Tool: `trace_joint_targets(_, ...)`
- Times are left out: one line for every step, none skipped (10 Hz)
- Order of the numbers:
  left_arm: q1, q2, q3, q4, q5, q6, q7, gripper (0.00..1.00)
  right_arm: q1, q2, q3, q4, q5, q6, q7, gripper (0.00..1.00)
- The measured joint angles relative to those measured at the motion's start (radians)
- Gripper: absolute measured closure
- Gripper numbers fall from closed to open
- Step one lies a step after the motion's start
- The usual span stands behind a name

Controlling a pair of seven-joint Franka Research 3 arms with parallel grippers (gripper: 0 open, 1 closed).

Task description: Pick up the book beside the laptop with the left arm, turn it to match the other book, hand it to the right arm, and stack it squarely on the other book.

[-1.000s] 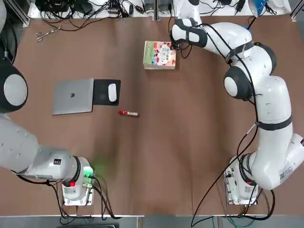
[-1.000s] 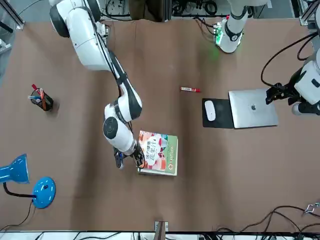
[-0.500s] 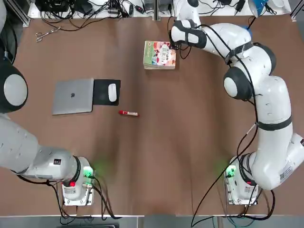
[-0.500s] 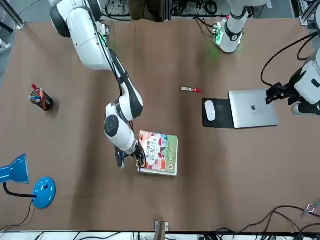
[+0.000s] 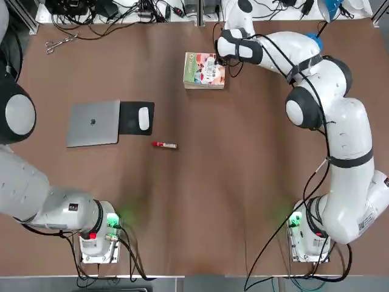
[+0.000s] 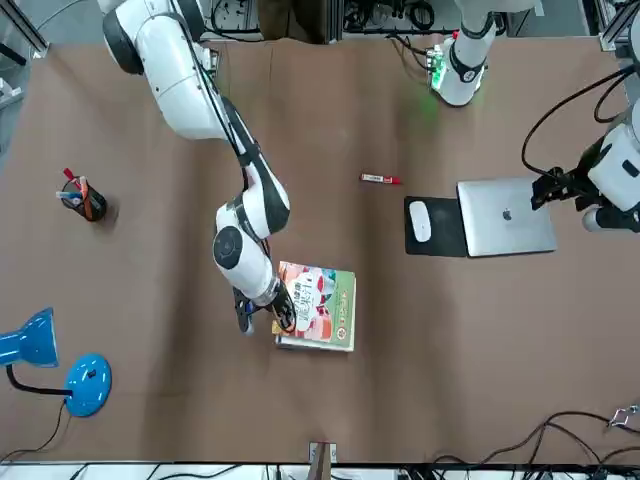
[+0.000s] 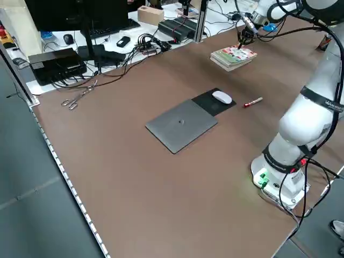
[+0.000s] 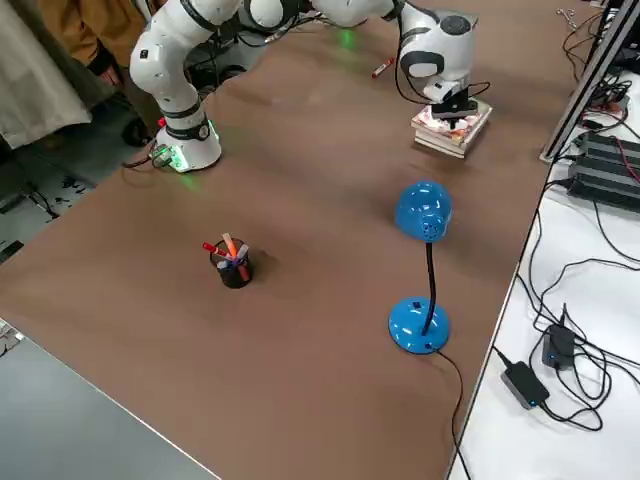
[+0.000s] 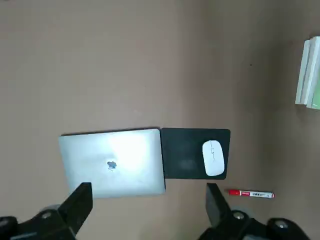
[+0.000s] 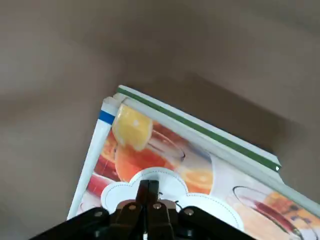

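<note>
The book (image 5: 204, 67), cream with pictures of fruit and food and a green band, lies flat on the other book (image 5: 203, 86) at the table's far middle; only the white edge of the lower one shows. My right gripper (image 5: 226, 61) is shut, with its fingertips (image 10: 149, 191) pointing down at the cover (image 10: 200, 165) near the book's right edge (image 6: 283, 312). Whether they touch it I cannot tell. My left gripper (image 9: 148, 205) hangs open and empty, high above the silver laptop (image 9: 112, 162), which sits on the left half of the table (image 5: 93, 123).
A black mouse pad (image 5: 129, 117) with a white mouse (image 5: 144, 118) lies against the laptop, and a red marker (image 5: 164, 145) lies near it. Scissors (image 5: 59, 43) and cables are at the far edge. A pen cup (image 6: 82, 198) and a blue lamp (image 6: 60, 365) stand on the right side.
My right wrist has shifted slightly over the book's edge, still shut. The stacked books and my left arm have not moved.
</note>
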Motion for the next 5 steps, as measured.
trace_joint_targets(0.000, 0.001, 0.000, 0.000, 0.000, 0.000, 0.000, 0.00, 0.000, 0.002, 0.000, -0.001, 0.000, 0.006, 0.000, 0.98)
trace_joint_targets(0.000, 0.001, 0.000, 0.000, 0.000, 0.000, 0.000, 0.00, 0.000, 0.004, 0.001, -0.001, 0.000, 0.009, 0.000, 0.98)
trace_joint_targets(0.000, 0.001, 0.000, 0.000, 0.000, 0.000, 0.000, 0.00, 0.001, 0.005, 0.001, -0.002, 0.000, 0.009, 0.000, 0.98)
trace_joint_targets(0.000, 0.001, 0.000, 0.000, 0.000, 0.000, 0.000, 0.00, 0.001, 0.006, 0.001, -0.002, 0.000, 0.009, 0.000, 0.98)
trace_joint_targets(0.000, 0.001, 0.001, 0.000, 0.000, 0.000, 0.000, 0.00, 0.001, 0.006, 0.001, -0.002, 0.000, 0.009, 0.000, 0.98)
